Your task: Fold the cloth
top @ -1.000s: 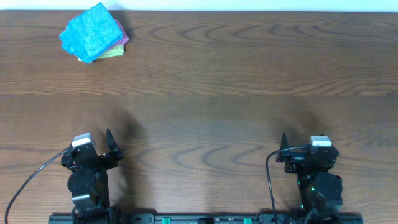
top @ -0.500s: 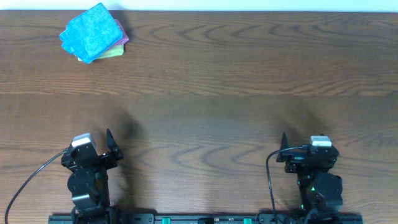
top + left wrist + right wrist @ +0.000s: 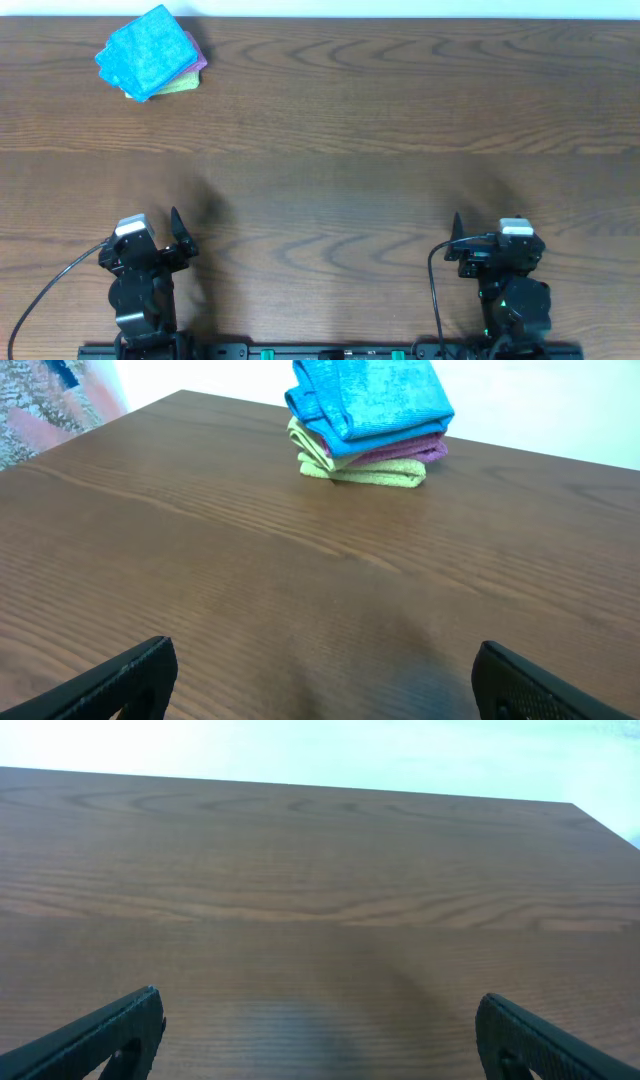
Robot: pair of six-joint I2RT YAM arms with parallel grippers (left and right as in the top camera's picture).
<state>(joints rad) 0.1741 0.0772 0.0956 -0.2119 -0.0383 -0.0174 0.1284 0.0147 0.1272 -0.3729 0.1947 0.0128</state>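
The sky-blue cloth (image 3: pixel 146 51) lies folded on top of a small stack at the table's far left corner. It also shows in the left wrist view (image 3: pixel 368 395), far ahead of the fingers. My left gripper (image 3: pixel 176 228) rests near the front left edge, open and empty, its fingers wide apart in the left wrist view (image 3: pixel 323 675). My right gripper (image 3: pixel 458 232) rests near the front right edge, open and empty; the right wrist view (image 3: pixel 320 1030) shows only bare table between its fingers.
Under the blue cloth lie a purple folded cloth (image 3: pixel 400 453) and a light-green folded cloth (image 3: pixel 360 470). The brown wooden table (image 3: pixel 350 150) spans the view, with a white wall beyond its far edge.
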